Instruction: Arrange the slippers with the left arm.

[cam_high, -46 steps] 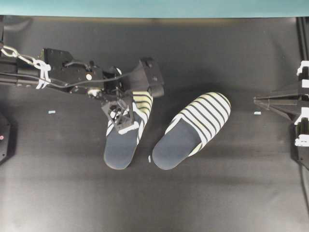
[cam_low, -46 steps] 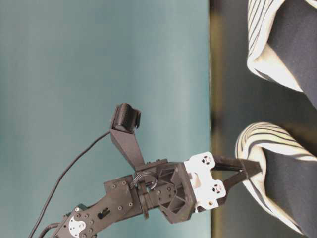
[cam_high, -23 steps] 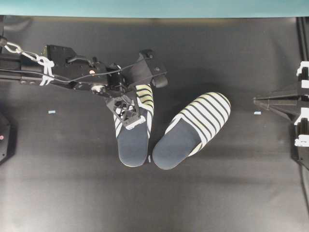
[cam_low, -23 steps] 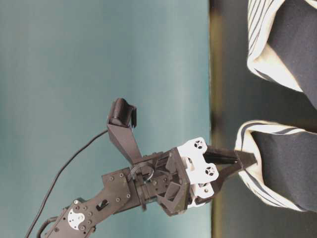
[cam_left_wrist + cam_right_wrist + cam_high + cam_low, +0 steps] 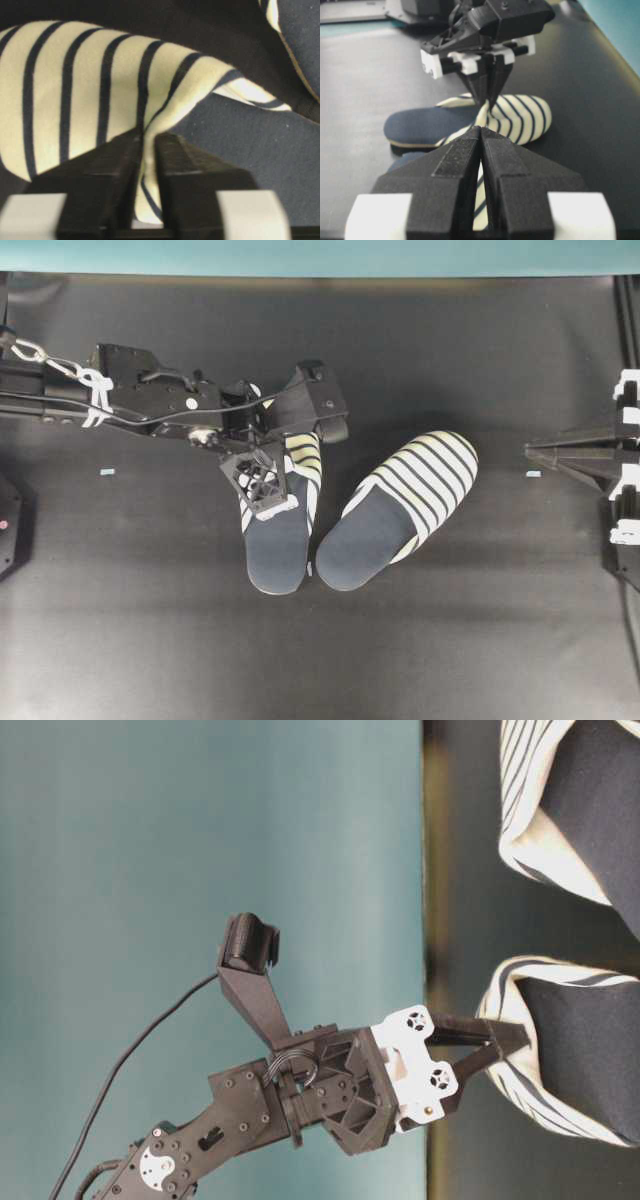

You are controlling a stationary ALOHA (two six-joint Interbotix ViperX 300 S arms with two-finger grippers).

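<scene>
Left wrist view: gripper (image 5: 145, 150) pinching the striped edge of the near slipper (image 5: 95, 95).
Its jaws are standing narrow with soft cloth bunching between them; this slipper is lying just beside its mate (image 5: 400, 505) on the mat (image 5: 450, 640), looking light and floppy, best taken by that toe-cover edge.

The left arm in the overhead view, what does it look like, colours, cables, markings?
The left arm is black and jointed, with dark cables along it, bound by white cable ties near a short metal chain. A boxy black camera housing sits near its wrist. The left gripper has a lattice-patterned body with white parts, and its fingers are black, blocky and tapered.
</scene>
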